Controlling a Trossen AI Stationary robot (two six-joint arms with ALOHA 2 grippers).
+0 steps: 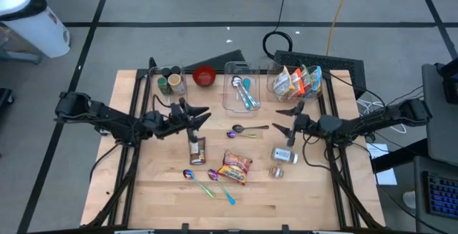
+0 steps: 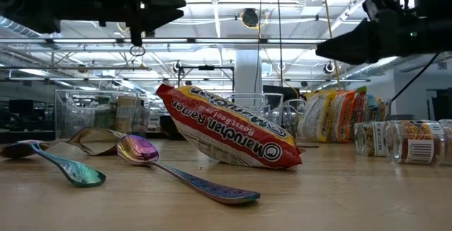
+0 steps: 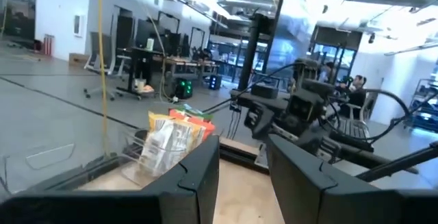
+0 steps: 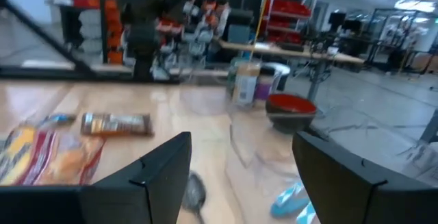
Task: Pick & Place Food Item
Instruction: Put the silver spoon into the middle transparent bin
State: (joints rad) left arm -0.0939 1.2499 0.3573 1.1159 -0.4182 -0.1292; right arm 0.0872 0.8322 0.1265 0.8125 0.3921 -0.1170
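Above the table, empty right tool (image 1: 283,122) agape

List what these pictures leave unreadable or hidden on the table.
- Clear bin: high view, the utensils inside are too small to see in detail.
- Two jars: high view, labels too small; low view, the right edge cuts one.
- Brown packet: right wrist view, blurred print.
- Ramen pack: low view, hides the table behind it.

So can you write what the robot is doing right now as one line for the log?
left gripper: part open, empty, above table | right gripper: open, empty, above table | ramen: on table, not picked | jar: lying on side
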